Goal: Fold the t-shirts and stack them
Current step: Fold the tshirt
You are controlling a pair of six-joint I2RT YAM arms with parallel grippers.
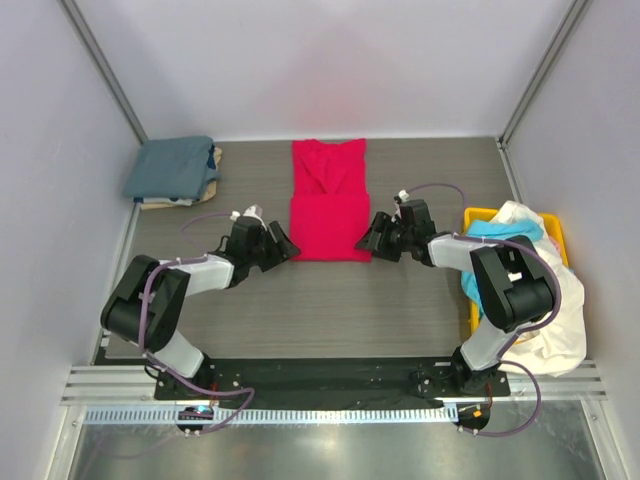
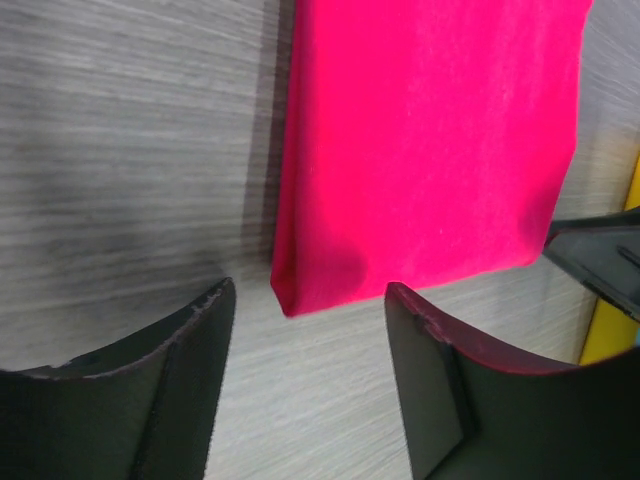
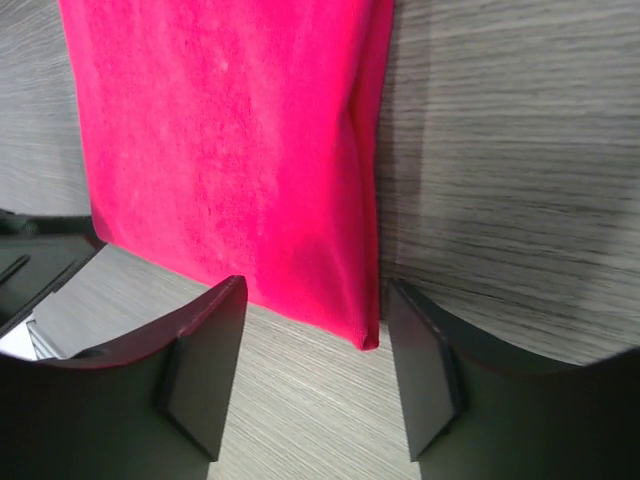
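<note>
The red-pink t-shirt (image 1: 328, 200) lies flat in the table's middle, folded into a long strip with its near half doubled over. My left gripper (image 1: 285, 247) is open just off its near-left corner (image 2: 290, 300). My right gripper (image 1: 372, 238) is open just off its near-right corner (image 3: 368, 335). Neither holds cloth. A slate blue-grey shirt (image 1: 170, 167) lies folded on a tan one (image 1: 213, 160) at the back left. Cyan (image 1: 490, 230) and cream-white (image 1: 545, 300) shirts are heaped in the yellow bin (image 1: 480, 216).
The yellow bin stands at the right edge, beside the right arm. Grey walls close in the table on the left, back and right. My right gripper's finger shows at the right edge of the left wrist view (image 2: 600, 265).
</note>
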